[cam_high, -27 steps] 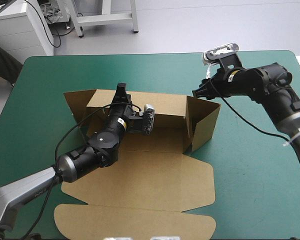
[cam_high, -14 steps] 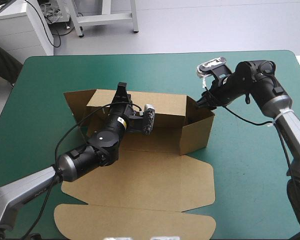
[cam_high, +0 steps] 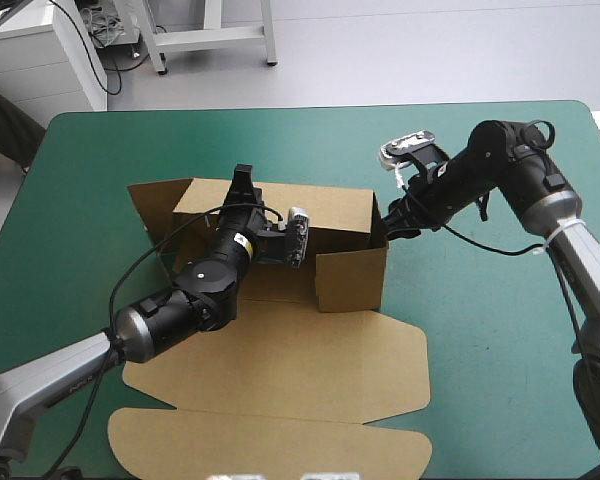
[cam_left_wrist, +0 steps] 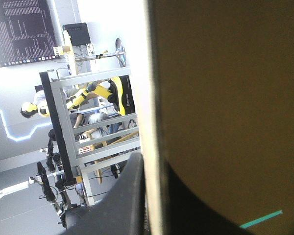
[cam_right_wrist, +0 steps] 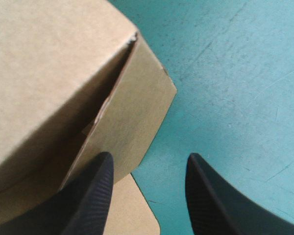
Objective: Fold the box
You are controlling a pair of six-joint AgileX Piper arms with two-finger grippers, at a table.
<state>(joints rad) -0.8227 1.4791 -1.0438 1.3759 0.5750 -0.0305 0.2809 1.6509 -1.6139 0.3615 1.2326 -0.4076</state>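
Brown box point(cam_high: 350, 280), walls raised, on counter point(cam_high: 500, 330): left fingers point(cam_left_wrist: 122, 205) clamp back wall; right fingers point(cam_right_wrist: 95, 196) spread, beside right corner.

We see our right gripper point(cam_right_wrist: 149, 161) with fingers apart at the brown box point(cam_right_wrist: 59, 73) corner, over the teal-green bench point(cam_right_wrist: 235, 73).

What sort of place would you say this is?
Likely a robotics lab bench: a left tool and right tool with black fin-shaped fingers work at a table with a teal-green cover, on a half-folded box of cut brown board.
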